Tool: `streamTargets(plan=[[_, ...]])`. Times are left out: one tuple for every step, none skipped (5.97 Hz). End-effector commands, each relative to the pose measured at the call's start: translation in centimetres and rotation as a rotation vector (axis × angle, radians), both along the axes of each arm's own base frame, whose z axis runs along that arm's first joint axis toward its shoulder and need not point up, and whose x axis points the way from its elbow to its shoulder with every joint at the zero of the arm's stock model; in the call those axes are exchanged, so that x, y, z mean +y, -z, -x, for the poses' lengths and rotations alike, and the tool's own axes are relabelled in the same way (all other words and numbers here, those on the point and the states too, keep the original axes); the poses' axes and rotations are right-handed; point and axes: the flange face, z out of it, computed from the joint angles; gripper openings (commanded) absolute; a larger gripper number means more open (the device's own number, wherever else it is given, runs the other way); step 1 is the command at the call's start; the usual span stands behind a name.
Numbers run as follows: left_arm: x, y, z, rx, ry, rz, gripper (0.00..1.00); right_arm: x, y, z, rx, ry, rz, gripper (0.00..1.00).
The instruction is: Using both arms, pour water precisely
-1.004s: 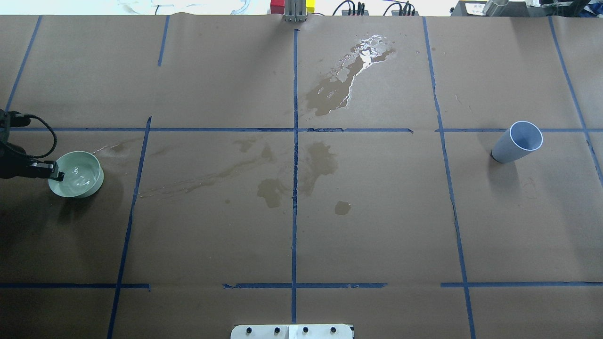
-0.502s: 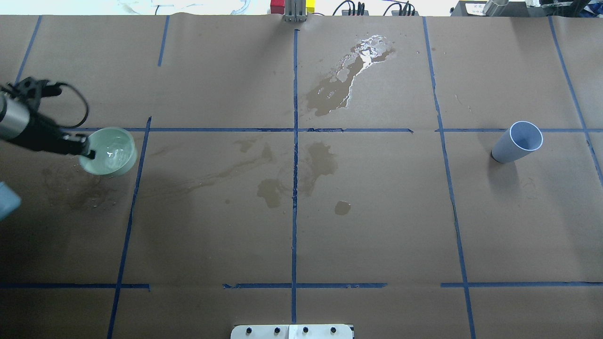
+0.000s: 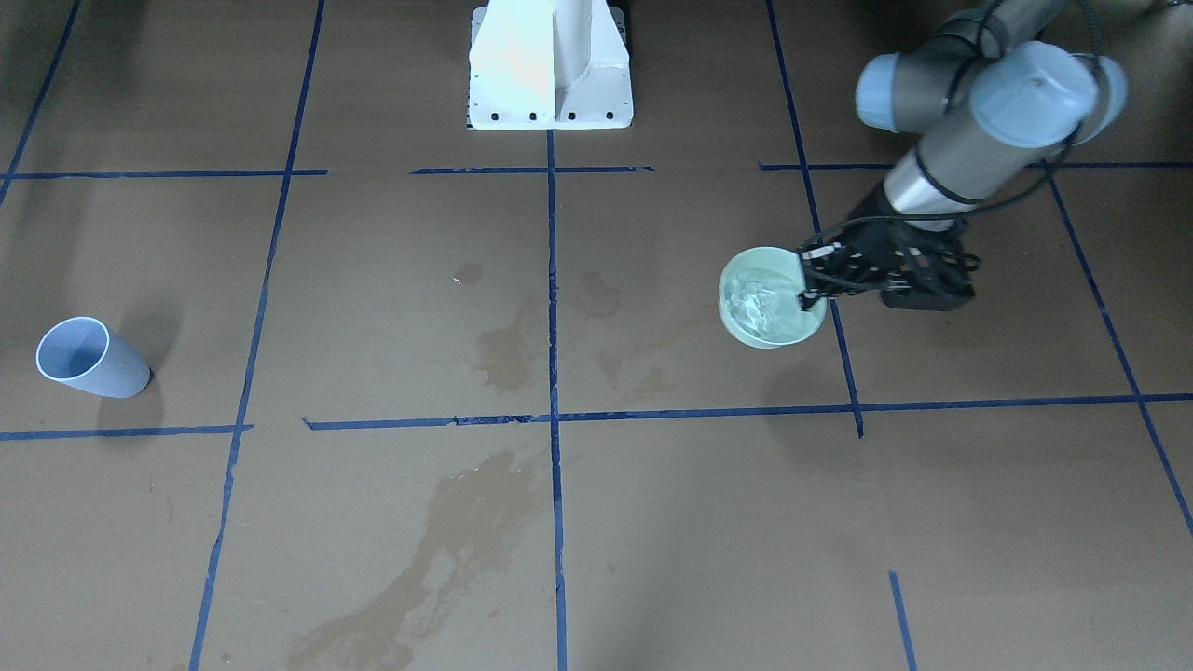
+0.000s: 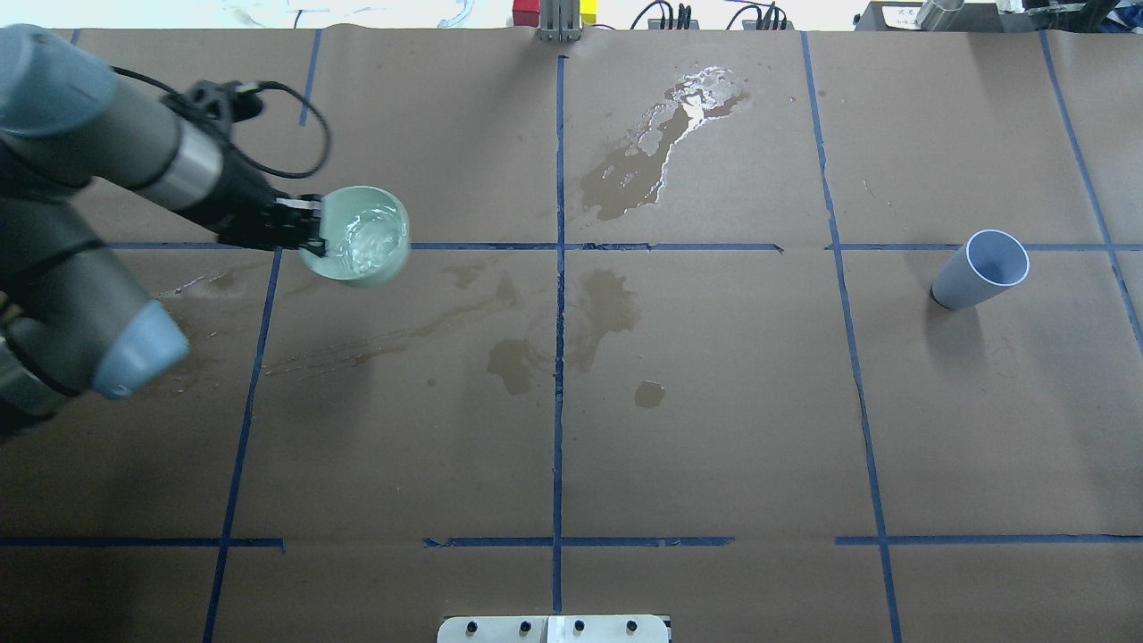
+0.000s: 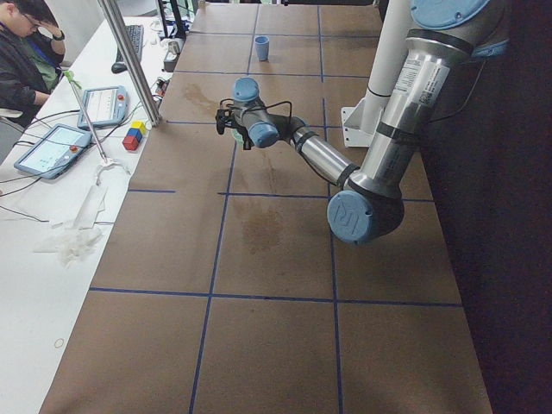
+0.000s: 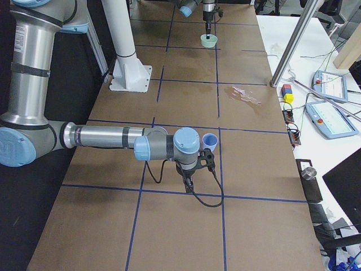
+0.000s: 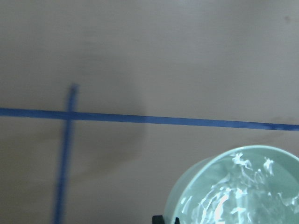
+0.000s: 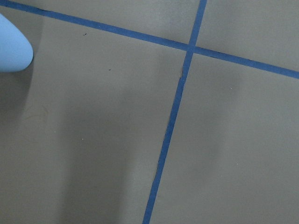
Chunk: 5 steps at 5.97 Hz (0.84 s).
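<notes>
Left gripper (image 4: 317, 239) pinches bowl (image 4: 362, 279) rim — water (image 4: 368, 236) inside

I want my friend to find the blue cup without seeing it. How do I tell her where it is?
On the brown table with blue tape lines, seen from overhead, look at the far right side. The blue cup stands alone there. Unlike the green bowl, no gripper holds it.

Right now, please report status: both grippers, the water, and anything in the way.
Left gripper shut on mint bowl rim, bowl lifted. Right gripper: open and empty. Water in bowl, rippling. Only wet stains between bowl and blue cup.
</notes>
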Motion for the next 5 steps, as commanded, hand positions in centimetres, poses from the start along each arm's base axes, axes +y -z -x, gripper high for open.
streamTargets(plan=[[3.8,5.4,-9.5,0.016,0.055,0.032,0.00,0.0,-0.1,0.0,0.001,0.000,0.003,1.00],[4.2,6.5,-13.3,0.002,0.085,0.043,0.00,-0.1,-0.1,0.0,0.001,0.000,0.002,1.00],[4.7,6.7,-16.5,-0.018,0.101,0.050,0.00,-0.1,-0.1,0.0,0.001,0.000,0.002,1.00],[5.0,6.9,-19.5,-0.040,0.112,0.053,0.00,-0.1,-0.1,0.0,0.001,0.000,0.002,1.00],[5.3,6.5,-22.1,-0.068,0.114,0.049,0.00,-0.1,0.0,0.1,0.000,-0.001,0.001,1.00]])
